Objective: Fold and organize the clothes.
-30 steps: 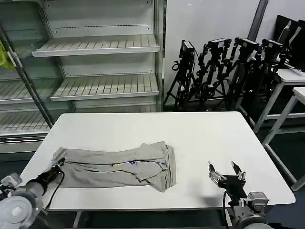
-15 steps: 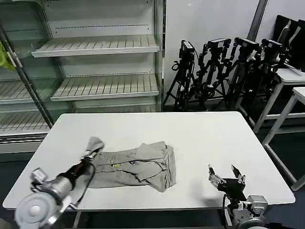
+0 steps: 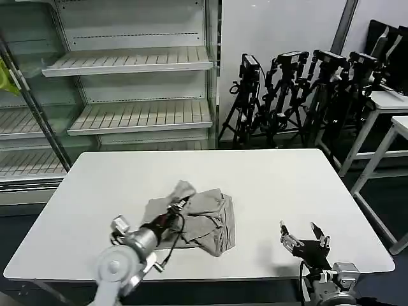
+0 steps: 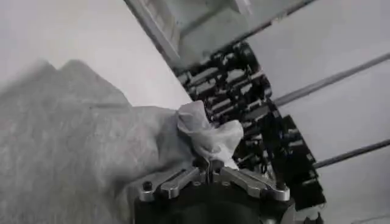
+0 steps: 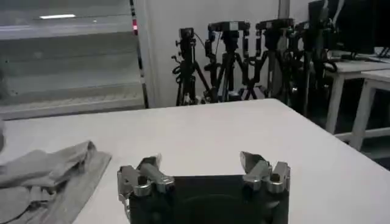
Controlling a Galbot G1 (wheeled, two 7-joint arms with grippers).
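Your left gripper (image 3: 180, 203) pinches the soft light grey cotton T-shirt (image 3: 207, 217) mid-fold — lay it flat, then release — right gripper (image 3: 303, 234) waits wide open.

The T-shirt (image 3: 204, 217) is light grey. It lies on a white surface (image 3: 287, 185). Black tripods (image 3: 299, 95) stand at one o'clock, pale shelves (image 3: 127, 64) at eleven. The right end effector (image 3: 303, 234) is black with silver fingers.
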